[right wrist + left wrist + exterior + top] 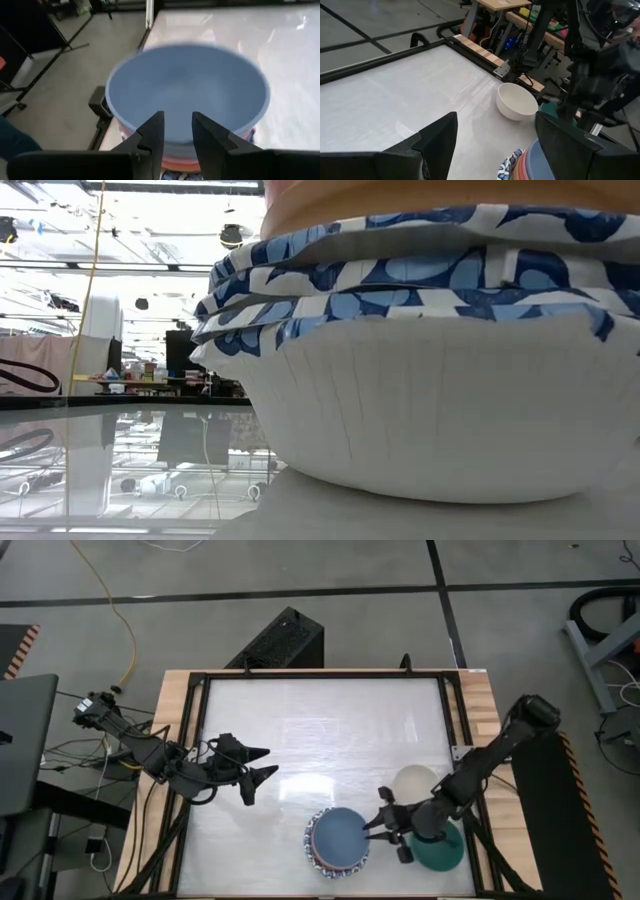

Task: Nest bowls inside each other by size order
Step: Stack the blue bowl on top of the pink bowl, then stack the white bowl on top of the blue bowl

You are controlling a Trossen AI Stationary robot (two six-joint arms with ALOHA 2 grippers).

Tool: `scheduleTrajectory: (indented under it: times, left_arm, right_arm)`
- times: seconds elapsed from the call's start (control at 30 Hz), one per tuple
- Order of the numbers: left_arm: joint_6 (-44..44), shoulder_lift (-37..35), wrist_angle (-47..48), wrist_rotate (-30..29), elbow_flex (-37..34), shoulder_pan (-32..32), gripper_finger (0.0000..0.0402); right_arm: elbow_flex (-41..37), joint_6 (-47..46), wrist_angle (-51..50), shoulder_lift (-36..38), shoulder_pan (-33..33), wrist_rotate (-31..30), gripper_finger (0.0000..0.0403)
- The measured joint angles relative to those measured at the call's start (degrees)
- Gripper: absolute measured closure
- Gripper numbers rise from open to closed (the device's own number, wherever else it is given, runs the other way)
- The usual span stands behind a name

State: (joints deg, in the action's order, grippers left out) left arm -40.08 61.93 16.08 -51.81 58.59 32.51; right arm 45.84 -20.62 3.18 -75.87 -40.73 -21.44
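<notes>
A stack of nested bowls point(337, 840) stands near the table's front edge, with white, blue-patterned bowls point(420, 380) at the bottom and the plain blue bowl point(185, 87) on top. My right gripper point(378, 825) is at the blue bowl's right rim, fingers a little apart, with nothing between them point(177, 132). A cream bowl point(414, 780) stands alone behind it. A teal bowl point(440, 852) stands under my right arm. My left gripper point(262, 766) is open and empty over the table's left half. My right gripper has its fingers point(152, 135) level at the blue bowl's near rim point(177, 142), coming from the table's right side. I cannot tell whether they touch the rim.
The table's black frame point(455, 710) runs along its edges. The table's far half point(330, 720) is bare. The cream bowl point(516, 100) and the teal bowl point(551, 107) stand close beside my right arm point(600, 65).
</notes>
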Motion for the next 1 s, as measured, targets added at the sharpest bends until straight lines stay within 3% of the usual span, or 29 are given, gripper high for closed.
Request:
scheduleTrajectory:
  times: [0.3, 0.5, 0.6, 0.73, 0.83, 1.0]
  left_arm:
    - [-0.05, 0.00, -0.01, 0.24, 0.00, 0.00, 0.0146]
    - [-0.73, 0.00, -0.02, 0.48, 0.00, 0.00, 0.0146]
    - [-1.50, 0.00, -0.06, 0.49, 0.00, 0.00, 0.0146]
    - [-1.72, 0.00, -0.07, 0.48, 0.00, 0.00, 0.0146]
    - [-1.73, 0.00, -0.07, 0.48, 0.00, 0.00, 0.0146]
    - [-1.63, 0.00, -0.09, 0.46, 0.00, 0.00, 0.0146]
  right_arm:
    - [0.04, -0.38, 0.77, -1.59, 0.47, 0.55, 0.0282]
    - [1.49, -0.37, -4.67, 4.92, 0.74, 0.17, 0.0282]
    - [3.70, -6.89, -19.30, 10.57, 0.96, -2.85, 0.0282]
    - [6.70, -25.41, -45.77, 17.48, 3.65, -4.32, 0.0282]
    - [7.63, -39.86, -63.33, 21.39, 6.56, -1.45, 0.0282]
    - [7.63, -47.77, -81.08, 24.74, 10.26, 3.35, 0.0269]
